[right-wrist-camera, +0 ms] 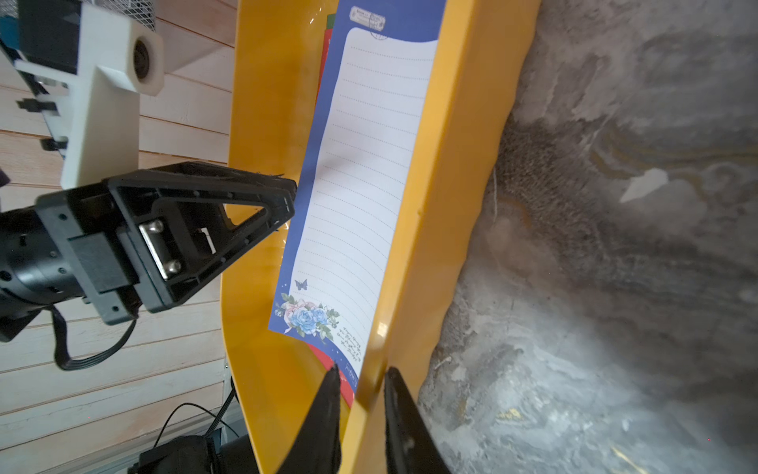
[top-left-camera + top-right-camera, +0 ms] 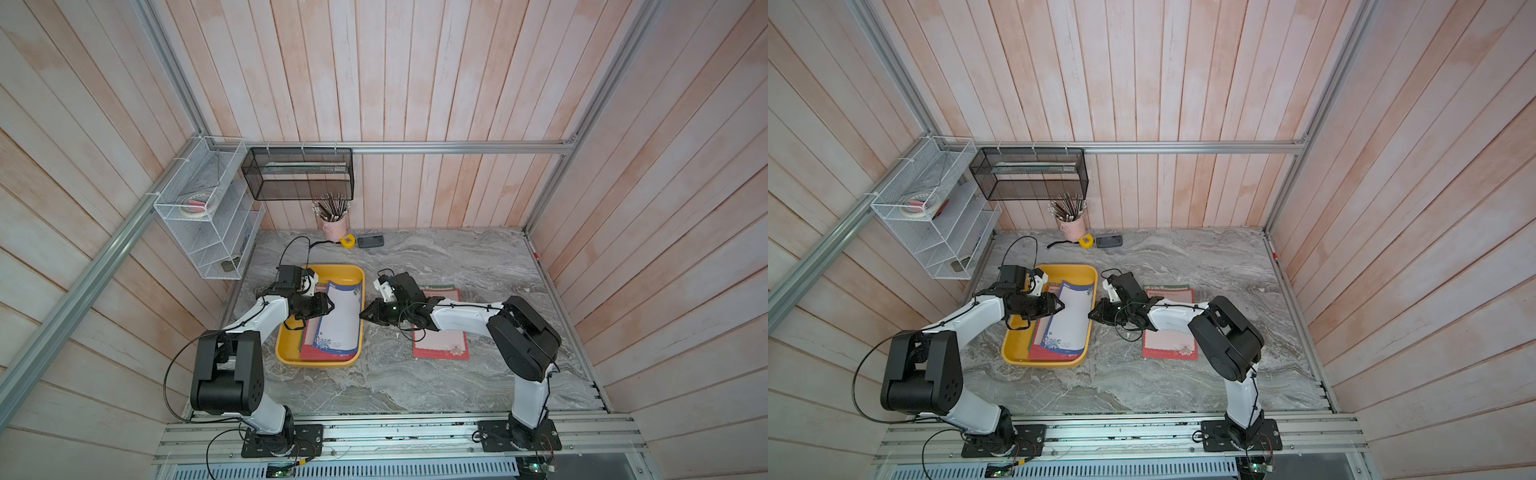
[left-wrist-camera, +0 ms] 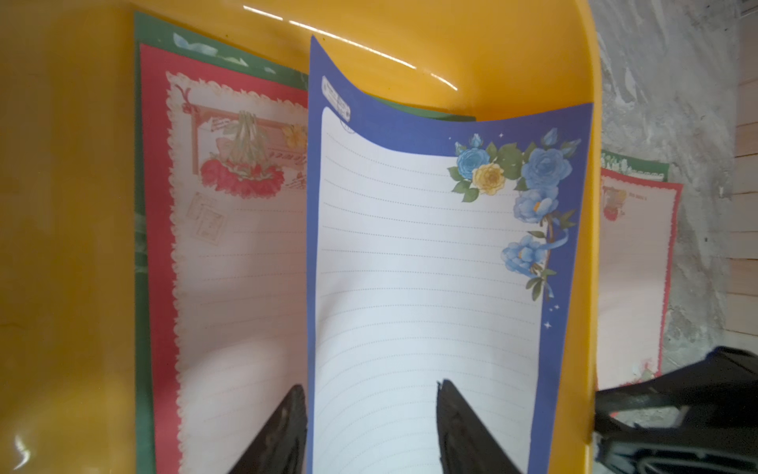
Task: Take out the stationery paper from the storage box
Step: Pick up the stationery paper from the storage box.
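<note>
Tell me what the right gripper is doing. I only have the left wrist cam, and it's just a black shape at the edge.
Observer: The right gripper is clamped on the yellow tray's side wall, one finger inside and one outside.
Operator: Blue sheet's near end? It's out of my frame.
Observer: In both top views the blue sheet's near end lies inside the tray, on top of a red sheet.
Operator: Anything behind the tray?
Observer: A pink pencil cup, a yellow tape measure and a dark gadget sit at the back, well apart from the tray.
</note>
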### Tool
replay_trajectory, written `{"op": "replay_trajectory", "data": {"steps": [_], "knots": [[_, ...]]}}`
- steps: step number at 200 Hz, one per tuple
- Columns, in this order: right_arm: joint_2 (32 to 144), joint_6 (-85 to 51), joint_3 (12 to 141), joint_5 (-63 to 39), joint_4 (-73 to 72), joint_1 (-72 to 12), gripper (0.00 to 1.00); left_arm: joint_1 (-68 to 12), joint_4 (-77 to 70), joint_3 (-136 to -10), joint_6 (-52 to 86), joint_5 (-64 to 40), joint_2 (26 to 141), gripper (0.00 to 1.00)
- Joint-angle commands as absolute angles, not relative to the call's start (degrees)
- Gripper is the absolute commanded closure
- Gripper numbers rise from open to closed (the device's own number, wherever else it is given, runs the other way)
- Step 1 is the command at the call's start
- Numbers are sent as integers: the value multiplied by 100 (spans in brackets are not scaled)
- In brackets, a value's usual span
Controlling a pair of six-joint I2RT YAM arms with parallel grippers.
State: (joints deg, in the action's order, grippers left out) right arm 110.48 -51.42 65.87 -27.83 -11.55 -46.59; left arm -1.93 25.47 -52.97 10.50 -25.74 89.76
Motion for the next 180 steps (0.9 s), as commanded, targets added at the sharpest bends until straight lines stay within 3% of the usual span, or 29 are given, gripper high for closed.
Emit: {"op": "replay_trajectory", "data": {"steps": [1,143,180], "knots": [[11145,-5186,6687,-2841,-1227,-4641,78,-211,2408,-5267,1133,-2867,8944,48],[11092,-5176,6697,-2843,-1203,-4640,78,-211,2534,-5345,1218,-3044,9325,51],[11074,-5191,6653,-2837,-1218,-4641,78,-211,2328,-5312,1237,-3397,9152,57]]}}
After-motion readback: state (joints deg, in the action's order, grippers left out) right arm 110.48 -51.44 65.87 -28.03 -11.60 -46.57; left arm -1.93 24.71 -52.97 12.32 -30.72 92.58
